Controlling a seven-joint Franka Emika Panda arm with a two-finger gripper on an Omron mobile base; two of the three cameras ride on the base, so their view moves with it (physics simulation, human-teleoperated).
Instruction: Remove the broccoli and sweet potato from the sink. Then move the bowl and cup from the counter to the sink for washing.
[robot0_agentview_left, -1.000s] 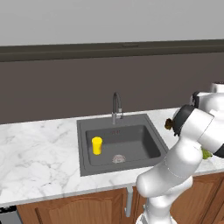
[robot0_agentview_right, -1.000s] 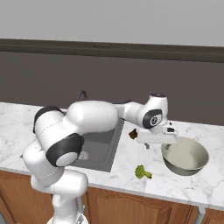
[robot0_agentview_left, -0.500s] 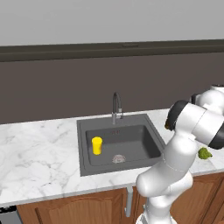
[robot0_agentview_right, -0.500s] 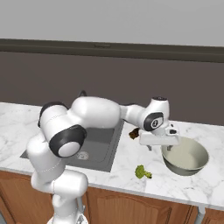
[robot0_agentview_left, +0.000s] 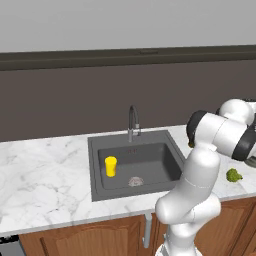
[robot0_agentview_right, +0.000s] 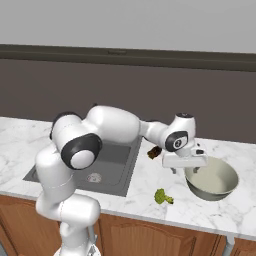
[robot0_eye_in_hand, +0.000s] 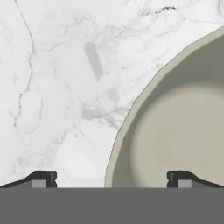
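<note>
The arm has barely moved, and the claw (robot0_agentview_right: 184, 170), jaws wide apart and empty, now hangs over the bowl (robot0_agentview_right: 212, 180) rim at nine o'clock. Cup (robot0_agentview_left: 110, 166) already in the sink (robot0_agentview_left: 137, 165); broccoli (robot0_agentview_right: 162, 196) and sweet potato (robot0_agentview_right: 154, 152) are out, so the bowl looks next.

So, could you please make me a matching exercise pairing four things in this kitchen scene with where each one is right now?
Things:
1. cup
2. broccoli
3. sweet potato
4. bowl

Places:
A. on the counter near its front edge
B. under the open gripper, at its near rim
C. standing in the sink
D. on the counter just beside the sink's right edge

Pairs: 1-C, 2-A, 3-D, 4-B
</note>
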